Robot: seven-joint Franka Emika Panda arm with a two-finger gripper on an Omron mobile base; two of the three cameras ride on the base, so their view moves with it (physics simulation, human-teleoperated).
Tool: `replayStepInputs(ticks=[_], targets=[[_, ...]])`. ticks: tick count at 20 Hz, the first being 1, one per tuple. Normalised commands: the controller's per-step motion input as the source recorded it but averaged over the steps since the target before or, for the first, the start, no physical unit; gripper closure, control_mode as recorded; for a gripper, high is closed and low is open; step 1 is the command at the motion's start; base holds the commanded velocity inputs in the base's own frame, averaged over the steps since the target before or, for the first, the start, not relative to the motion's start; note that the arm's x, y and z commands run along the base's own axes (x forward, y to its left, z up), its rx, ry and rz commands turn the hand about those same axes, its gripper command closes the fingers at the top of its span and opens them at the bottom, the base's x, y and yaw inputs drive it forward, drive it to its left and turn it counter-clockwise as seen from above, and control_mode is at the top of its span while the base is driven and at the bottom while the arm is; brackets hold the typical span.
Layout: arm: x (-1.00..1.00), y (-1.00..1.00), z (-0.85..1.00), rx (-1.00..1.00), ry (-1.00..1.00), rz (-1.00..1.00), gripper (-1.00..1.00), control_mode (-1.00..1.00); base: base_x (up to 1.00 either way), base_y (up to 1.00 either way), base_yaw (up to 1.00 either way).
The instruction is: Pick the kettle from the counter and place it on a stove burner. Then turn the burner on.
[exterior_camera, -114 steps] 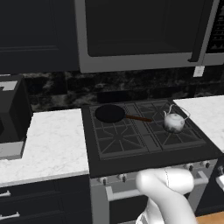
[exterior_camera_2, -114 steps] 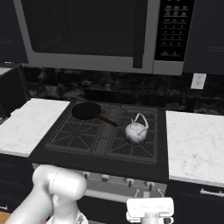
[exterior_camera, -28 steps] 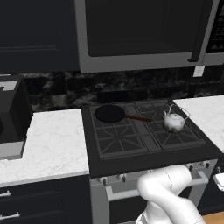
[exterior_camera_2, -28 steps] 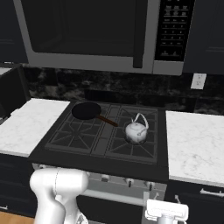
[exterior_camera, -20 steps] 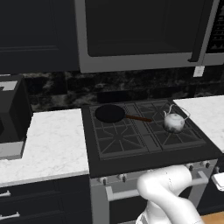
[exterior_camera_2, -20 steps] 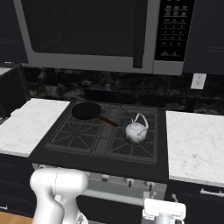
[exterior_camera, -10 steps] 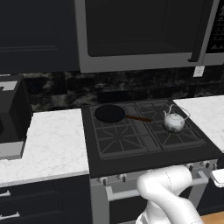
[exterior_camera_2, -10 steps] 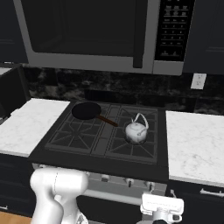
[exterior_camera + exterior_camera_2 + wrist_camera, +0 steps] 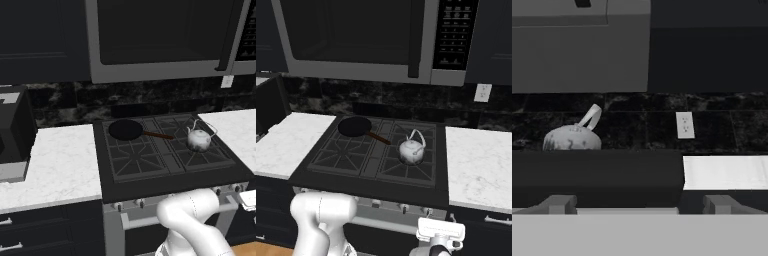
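The small silvery kettle (image 9: 199, 140) (image 9: 412, 150) stands upright on the right front stove burner (image 9: 212, 156) (image 9: 406, 169) of the black cooktop. White marble counter (image 9: 55, 160) (image 9: 478, 165) flanks the stove on both sides. My gripper (image 9: 440, 234) (image 9: 248, 198) hangs low in front of the stove's right end, below the cooktop edge. From the hand view the gripper (image 9: 641, 205) is open with nothing between its fingers; the kettle (image 9: 572, 139) pokes up over the stove's front edge at upper left, and a strip of counter (image 9: 727, 172) lies to the right.
A black frying pan (image 9: 126, 129) (image 9: 355, 126) with a brown handle sits on the rear left burner. Knobs (image 9: 140, 202) (image 9: 403, 207) line the stove's front panel. A microwave (image 9: 371, 40) hangs overhead. A dark appliance (image 9: 12, 130) stands on the left counter.
The hand has crept slightly upward and toward the stove front. The kettle and the pan have not moved, and the jaws stay wide.
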Motion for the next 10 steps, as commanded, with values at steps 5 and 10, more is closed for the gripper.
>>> replayStepInputs(ticks=[5,10], targets=[[0.00,0.00,-0.29,0.00,0.06,0.00,-1.00,-1.00,0.00,0.00,0.00],[0.00,0.00,-0.24,0.00,0.02,0.00,-1.00,-1.00,0.00,0.00,0.00]])
